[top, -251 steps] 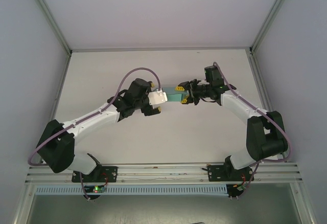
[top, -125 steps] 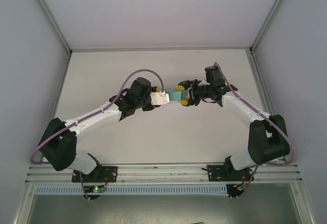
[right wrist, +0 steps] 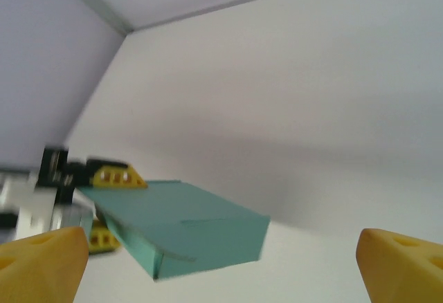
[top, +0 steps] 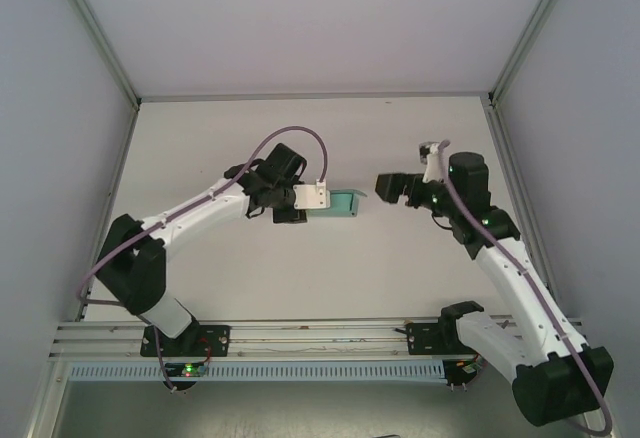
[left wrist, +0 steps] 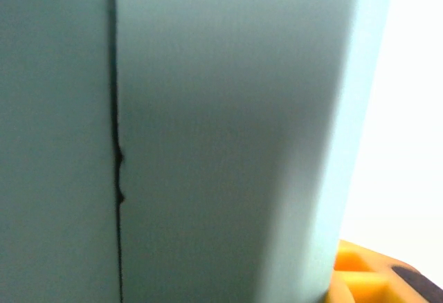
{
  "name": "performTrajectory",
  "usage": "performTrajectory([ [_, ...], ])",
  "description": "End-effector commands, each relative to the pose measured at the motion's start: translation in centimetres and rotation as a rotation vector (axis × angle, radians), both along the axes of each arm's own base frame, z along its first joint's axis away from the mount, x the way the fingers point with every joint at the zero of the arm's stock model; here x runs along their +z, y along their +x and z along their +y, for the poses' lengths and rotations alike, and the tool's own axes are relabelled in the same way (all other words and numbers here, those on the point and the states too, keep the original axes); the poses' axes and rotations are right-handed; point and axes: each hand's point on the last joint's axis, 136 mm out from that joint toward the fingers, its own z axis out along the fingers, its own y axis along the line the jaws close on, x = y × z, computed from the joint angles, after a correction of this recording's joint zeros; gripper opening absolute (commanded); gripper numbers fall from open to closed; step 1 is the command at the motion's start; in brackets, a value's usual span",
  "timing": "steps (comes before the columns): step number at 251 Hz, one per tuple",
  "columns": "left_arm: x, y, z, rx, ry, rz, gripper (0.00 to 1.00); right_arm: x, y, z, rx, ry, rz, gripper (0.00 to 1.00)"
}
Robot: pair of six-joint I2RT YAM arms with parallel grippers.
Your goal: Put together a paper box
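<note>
The left end effector (top: 320,201) grips the green box (top: 346,202) above the desk (top: 300,278). The right end effector (top: 384,187) is wide open, near the box but not touching it.

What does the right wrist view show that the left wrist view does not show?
Right wrist view: the whole teal paper box, held up over the white table, its end gripped by the left claw; the right claw is open and apart from it. Left wrist view: very close, a dark seam running down the card, and one yellow finger at the bottom corner. Both: the teal card of the box.
</note>
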Motion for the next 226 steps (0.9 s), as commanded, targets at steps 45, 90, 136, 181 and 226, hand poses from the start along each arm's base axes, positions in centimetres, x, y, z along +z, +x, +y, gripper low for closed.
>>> performTrajectory([
  [45,-1.9,-3.1,1.1,-0.014,0.077,0.293,0.36,-2.5,0.1,4.3,0.406,-0.184,-0.173,0.92],
  [90,-3.0,-3.0,1.3,-0.009,0.118,0.355,0.36,-6.3,0.6,6.7,0.508,-0.301,-0.053,0.8],
  [136,-3.6,-1.6,1.1,0.067,0.148,0.381,0.37,-9.0,0.9,7.6,0.518,-0.39,0.057,0.57],
  [181,-4.0,-1.6,1.3,0.075,0.165,0.392,0.37,-10.2,0.8,7.3,0.49,-0.435,0.079,0.37],
  [226,-3.2,-0.9,1.0,0.114,0.148,0.373,0.37,-9.8,1.6,7.1,0.406,-0.462,0.091,0.09],
])
